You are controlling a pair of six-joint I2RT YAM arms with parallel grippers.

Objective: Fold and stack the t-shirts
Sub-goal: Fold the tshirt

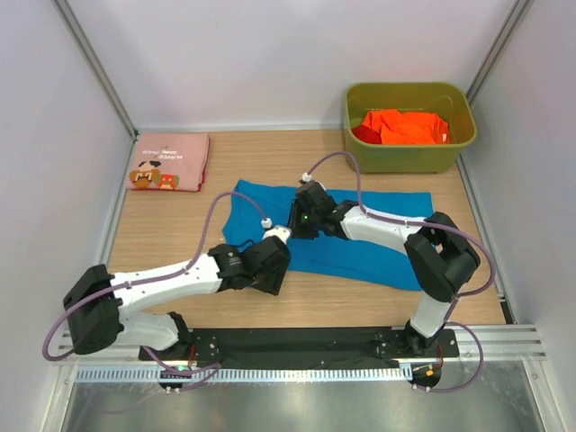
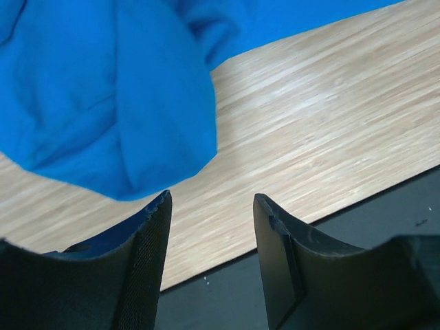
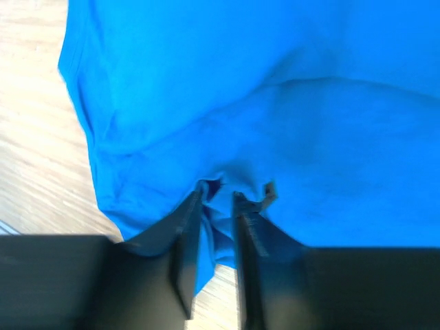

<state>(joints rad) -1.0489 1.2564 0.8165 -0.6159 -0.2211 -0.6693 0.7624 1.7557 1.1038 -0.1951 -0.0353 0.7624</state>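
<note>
Folding the blue t-shirt (image 1: 360, 243): right gripper (image 3: 218, 196), jaws narrowly apart around a fold, grip unclear; left gripper (image 2: 212, 203), parted and empty, probably must next seize the near edge.

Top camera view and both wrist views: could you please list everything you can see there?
blue t-shirt: one, bright blue, spread on the middle of the table, partly under both arms
pink t-shirt: one, pink with brown print, folded, far left
orange cloth: bright orange, in the bin; number of shirts unclear
red cloth: red, at the bin's left side
bin: one, olive green, far right corner
table: one, light wood
left gripper: black, open, nothing between its fingers, at the blue t-shirt's near edge
right gripper: black, narrow gap with blue cloth in it; grip unclear
</note>
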